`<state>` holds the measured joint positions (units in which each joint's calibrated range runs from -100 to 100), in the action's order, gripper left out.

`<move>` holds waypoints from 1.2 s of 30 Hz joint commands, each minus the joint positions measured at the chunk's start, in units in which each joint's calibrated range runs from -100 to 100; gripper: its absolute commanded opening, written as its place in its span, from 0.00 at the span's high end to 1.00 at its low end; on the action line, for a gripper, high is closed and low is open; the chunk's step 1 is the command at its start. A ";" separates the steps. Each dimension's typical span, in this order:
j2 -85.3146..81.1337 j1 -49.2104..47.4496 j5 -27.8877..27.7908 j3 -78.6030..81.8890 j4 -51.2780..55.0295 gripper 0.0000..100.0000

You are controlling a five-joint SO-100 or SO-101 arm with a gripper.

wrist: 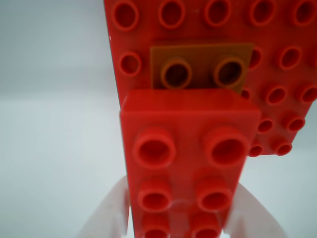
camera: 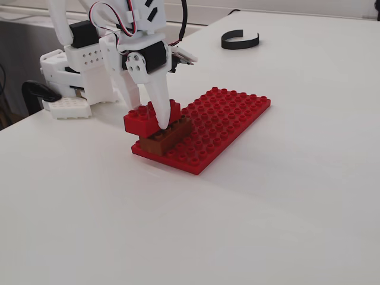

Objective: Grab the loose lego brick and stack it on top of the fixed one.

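Observation:
The loose red brick [wrist: 190, 148] is held between the white fingers of my gripper [wrist: 181, 191], which is shut on its long sides. In the fixed view the red brick [camera: 148, 117] sits over the near-left part of the brown fixed brick [camera: 172, 138], offset from it and slightly tilted. I cannot tell whether it touches the brown brick. In the wrist view the brown brick [wrist: 200, 67] shows two bare studs beyond the red brick's far end. The gripper [camera: 157, 122] points straight down, with one white finger [camera: 159, 104] in front of the red brick.
The brown brick stands near the corner of a flat red studded baseplate [camera: 228, 116] on a white table [camera: 267, 208]. The arm's white base [camera: 77, 77] stands at the back left. A black curved strip [camera: 240, 41] lies at the back.

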<state>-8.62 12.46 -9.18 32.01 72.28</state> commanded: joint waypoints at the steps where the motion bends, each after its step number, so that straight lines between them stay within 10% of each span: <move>1: 1.25 -0.15 -0.18 -4.95 1.44 0.94; 36: 1.93 -4.75 1.07 0.66 -2.20 0.94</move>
<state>-6.75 7.27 -7.98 32.46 70.73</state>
